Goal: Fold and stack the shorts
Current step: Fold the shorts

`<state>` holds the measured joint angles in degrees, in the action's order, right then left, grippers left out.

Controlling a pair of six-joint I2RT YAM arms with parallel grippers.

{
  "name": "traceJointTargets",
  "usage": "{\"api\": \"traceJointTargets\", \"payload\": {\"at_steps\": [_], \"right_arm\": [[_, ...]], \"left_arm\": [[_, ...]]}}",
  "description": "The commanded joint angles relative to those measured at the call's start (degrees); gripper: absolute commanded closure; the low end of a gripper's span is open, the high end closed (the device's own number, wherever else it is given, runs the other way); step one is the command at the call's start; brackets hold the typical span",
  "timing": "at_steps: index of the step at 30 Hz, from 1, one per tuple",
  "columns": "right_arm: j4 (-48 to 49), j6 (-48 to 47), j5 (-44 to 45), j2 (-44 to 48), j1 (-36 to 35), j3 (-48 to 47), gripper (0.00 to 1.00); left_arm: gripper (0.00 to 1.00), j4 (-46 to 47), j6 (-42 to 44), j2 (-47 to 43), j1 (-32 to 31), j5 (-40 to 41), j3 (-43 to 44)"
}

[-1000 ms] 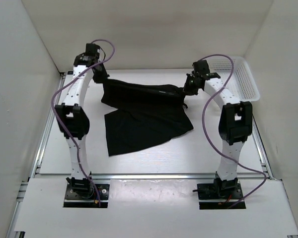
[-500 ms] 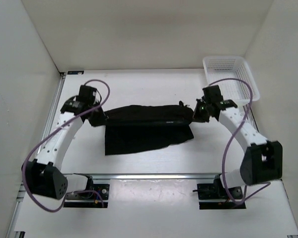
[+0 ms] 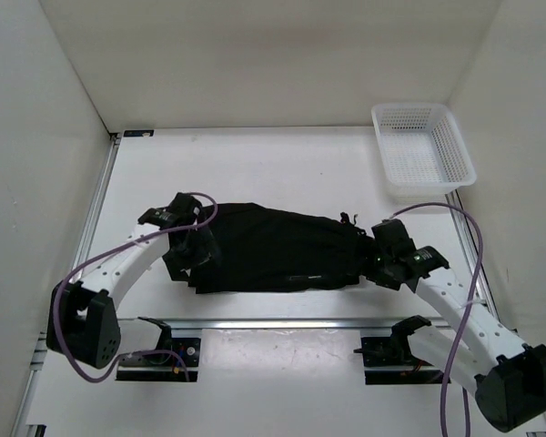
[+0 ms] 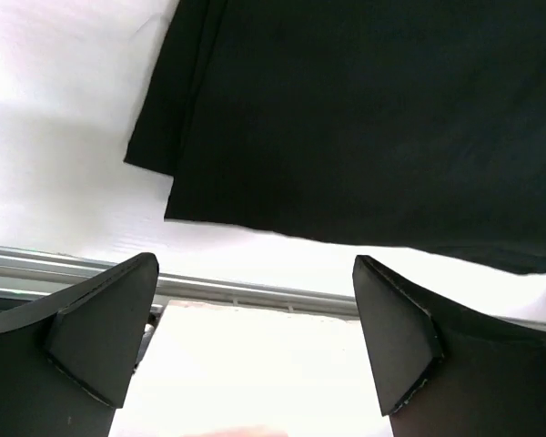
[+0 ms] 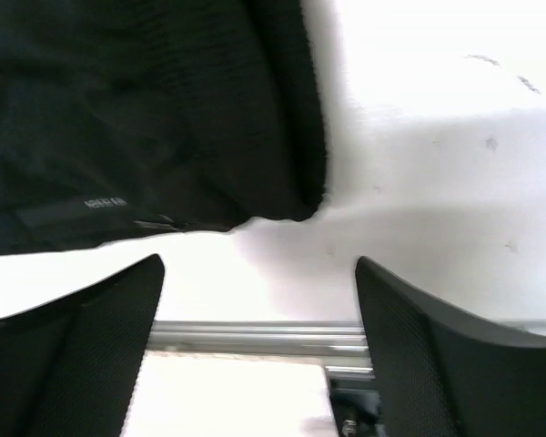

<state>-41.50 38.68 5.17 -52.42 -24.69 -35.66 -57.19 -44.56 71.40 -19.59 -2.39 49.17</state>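
Black fabric lies in a long folded band across the near part of the white worktop [image 3: 255,173]: these are the shorts [image 3: 278,250], stretched left to right between the two arms and close to the metal rail [image 3: 282,321] at the worktop's near edge. The left end effector [image 3: 189,259] sits at the shorts' left end, its fingers spread wide with nothing between them; in its wrist view [image 4: 255,273] the garment's layered edge [image 4: 373,118] lies flat on the worktop beyond the fingertips. The right end effector [image 3: 382,259] is at the right end, likewise spread apart and empty [image 5: 259,269], with the thick rounded fold of the shorts [image 5: 146,109] and a small pale label [image 5: 102,205] ahead of it. A white mesh basket [image 3: 423,150] stands in the far right corner, well apart from the shorts.
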Motion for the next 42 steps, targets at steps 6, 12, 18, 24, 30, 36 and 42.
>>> {"api": "traceJointTargets", "payload": {"at_steps": [6,12,18,24,30,36,42], "right_arm": [[-4.1,2.3,-3.1,0.0,7.0,-6.3,0.0],[4.6,8.6,-22.4,-1.7,19.1,2.4,0.0],[18.3,14.0,-26.5,-3.4,20.4,12.5,0.04],[28.6,17.6,-22.9,-12.1,18.0,14.1,0.17],[29.8,19.3,-8.2,-15.9,15.2,10.0,0.75],[23.2,14.7,0.5,-16.7,15.2,2.7,1.0],[17.9,7.0,7.7,-14.6,14.7,-6.7,1.0]], "left_arm": [[0.03,-0.6,4.7,9.8,1.0,7.6,15.7],[0.15,-0.1,7.6,17.6,5.4,9.6,21.0],[0.16,0.9,10.5,19.3,9.2,7.8,21.5],[0.2,3.4,10.5,18.8,16.6,-0.8,19.7],[0.22,3.4,13.4,17.1,20.4,-1.8,18.6],[0.22,3.4,14.0,16.5,21.5,-2.4,17.5],[0.48,7.4,13.4,19.3,18.7,-5.5,13.2]]}}
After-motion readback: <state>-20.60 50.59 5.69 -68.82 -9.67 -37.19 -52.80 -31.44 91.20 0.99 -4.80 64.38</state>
